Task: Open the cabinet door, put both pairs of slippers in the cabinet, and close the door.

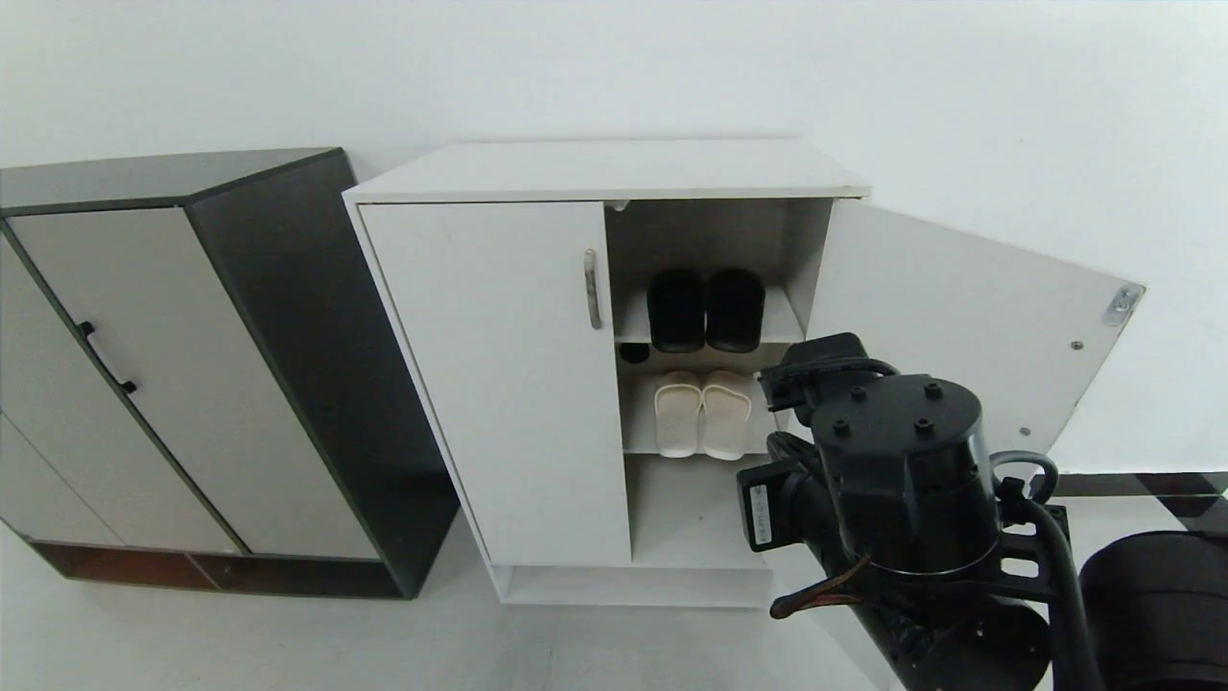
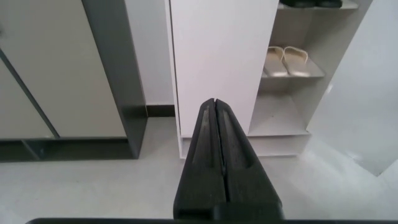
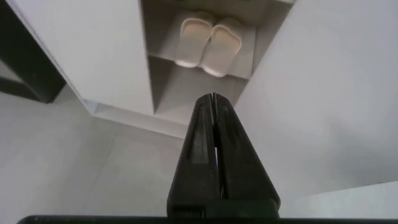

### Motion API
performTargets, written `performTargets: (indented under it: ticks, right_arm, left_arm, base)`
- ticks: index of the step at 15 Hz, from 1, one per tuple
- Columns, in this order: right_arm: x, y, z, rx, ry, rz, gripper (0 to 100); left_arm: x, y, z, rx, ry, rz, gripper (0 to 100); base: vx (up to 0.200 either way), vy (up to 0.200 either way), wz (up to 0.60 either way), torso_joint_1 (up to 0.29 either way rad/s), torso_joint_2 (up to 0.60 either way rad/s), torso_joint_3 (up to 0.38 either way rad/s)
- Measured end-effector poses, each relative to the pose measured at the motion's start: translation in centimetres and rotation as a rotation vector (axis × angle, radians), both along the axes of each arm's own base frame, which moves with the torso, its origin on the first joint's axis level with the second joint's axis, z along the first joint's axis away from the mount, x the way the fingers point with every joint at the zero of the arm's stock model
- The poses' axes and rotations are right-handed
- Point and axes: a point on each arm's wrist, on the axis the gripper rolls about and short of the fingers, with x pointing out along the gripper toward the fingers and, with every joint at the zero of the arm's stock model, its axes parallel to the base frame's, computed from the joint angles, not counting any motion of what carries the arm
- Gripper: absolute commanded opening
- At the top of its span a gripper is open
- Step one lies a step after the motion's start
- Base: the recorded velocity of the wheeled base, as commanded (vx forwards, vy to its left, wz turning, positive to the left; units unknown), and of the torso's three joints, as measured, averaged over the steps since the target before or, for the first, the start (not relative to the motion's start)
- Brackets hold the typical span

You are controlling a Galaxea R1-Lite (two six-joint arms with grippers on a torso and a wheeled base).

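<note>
Right gripper (image 3: 213, 98) and left gripper (image 2: 214, 101) hung before the cabinet (image 1: 604, 171), jaws pressed together on nothing. Inside, black slippers (image 1: 705, 309) sat above white slippers (image 1: 702, 415), and the right door (image 1: 959, 317) stood open.

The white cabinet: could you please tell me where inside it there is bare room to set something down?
The bottom compartment, under the white slippers, is bare. The cabinet top is bare. The two upper shelves are crowded: the black slippers and the white pair each fill most of their shelf.
</note>
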Motion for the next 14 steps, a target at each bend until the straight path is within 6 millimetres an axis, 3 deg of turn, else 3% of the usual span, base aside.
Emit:
performTargets:
  ticks: [14]
  right_arm:
    - [-0.04,0.02,0.01,0.001,0.000,0.002,0]
  left_arm:
    - [0.00,0.00,0.01,0.000,-0.001,0.000,0]
  base:
    - [0.000,0.000,0.00,0.174,-0.49,-0.314]
